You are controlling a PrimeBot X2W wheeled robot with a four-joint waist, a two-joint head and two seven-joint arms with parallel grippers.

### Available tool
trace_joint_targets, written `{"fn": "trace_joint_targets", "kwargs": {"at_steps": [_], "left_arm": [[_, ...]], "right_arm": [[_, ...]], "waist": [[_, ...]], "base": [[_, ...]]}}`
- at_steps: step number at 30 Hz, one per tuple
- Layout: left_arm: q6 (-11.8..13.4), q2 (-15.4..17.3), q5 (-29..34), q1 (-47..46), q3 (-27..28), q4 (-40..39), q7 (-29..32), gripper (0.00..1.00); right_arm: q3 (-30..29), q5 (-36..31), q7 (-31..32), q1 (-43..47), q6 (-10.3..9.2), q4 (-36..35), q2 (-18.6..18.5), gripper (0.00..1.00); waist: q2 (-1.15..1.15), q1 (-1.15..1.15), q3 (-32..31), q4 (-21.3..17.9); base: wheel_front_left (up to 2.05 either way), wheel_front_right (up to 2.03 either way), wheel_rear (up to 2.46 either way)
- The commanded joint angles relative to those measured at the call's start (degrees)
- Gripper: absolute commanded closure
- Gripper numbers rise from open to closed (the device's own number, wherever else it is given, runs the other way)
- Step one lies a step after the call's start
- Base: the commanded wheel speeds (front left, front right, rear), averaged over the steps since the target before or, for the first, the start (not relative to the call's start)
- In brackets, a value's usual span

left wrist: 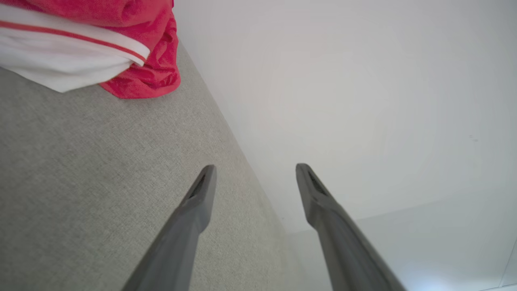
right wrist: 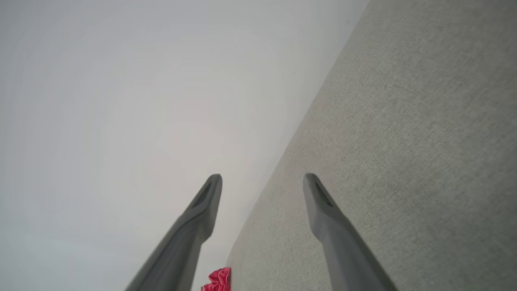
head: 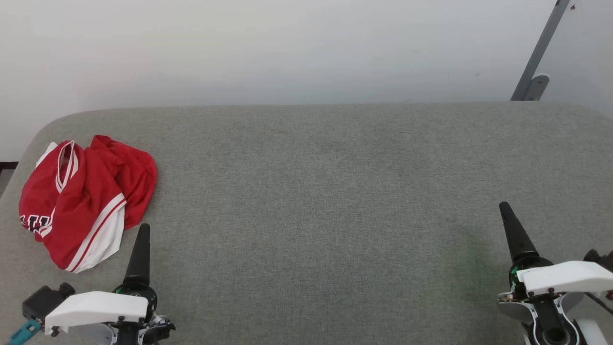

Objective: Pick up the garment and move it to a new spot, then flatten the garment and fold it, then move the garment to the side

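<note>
Table (head: pixel 335 215): we see one grey fabric-covered surface with rounded far corners. Its far edge meets the wall.
Wall (head: pixel 287 48): we see one plain pale wall behind the table.
Open room: from the garment's right edge we see unbroken grey fabric running across to the right gripper.
Garment (head: pixel 81 196): we count one red jersey, crumpled in a heap at the table's far-left corner, close to the left edge.
Garment axis: we read the heap as slightly longer far-to-near than across. The white-banded end points toward the near edge and the striped neck opening toward the far-left corner. A scrap of black lettering shows on its left side.
Left gripper (left wrist: pixel 254 171): we see its fingers spread apart and grasping nothing. In the head view its fingertip stands just beside the garment's near-right edge, not touching.
Right gripper (right wrist: pixel 262 180): we see it released too, fingers apart over bare fabric, well apart from the garment.
Bracket (head: pixel 534 86): we count one grey metal strut on the wall at the far right.
</note>
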Motion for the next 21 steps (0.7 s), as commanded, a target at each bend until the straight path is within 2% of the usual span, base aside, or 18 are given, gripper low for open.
{"fn": "trace_joint_targets", "kwargs": {"at_steps": [1, 15, 21], "left_arm": [[0.1, 0.6, 3.6, -2.0, 0.4, -1.5, -0.7, 0.00], [1.1, 1.2, 21.6, -1.3, -0.7, -3.1, -3.7, 0.00], [1.6, 1.9, 26.2, -1.2, -1.6, -2.6, -4.6, 0.00]], "right_arm": [[0.4, -3.0, -0.8, -2.1, 0.09, -0.6, -1.0, 0.00], [3.0, -20.3, -3.8, -3.9, 0.10, -0.1, -3.4, 0.00], [3.4, -26.4, -4.8, -4.6, 0.10, 0.1, -4.0, 0.00]], "waist": [[0.00, 0.00, 0.0, 0.0], [0.00, 0.00, 0.0, 0.1], [0.00, 0.00, 0.0, 0.2]], "base": [[0.00, 0.00, 0.00], [0.00, 0.00, 0.00], [0.00, 0.00, 0.00]]}}
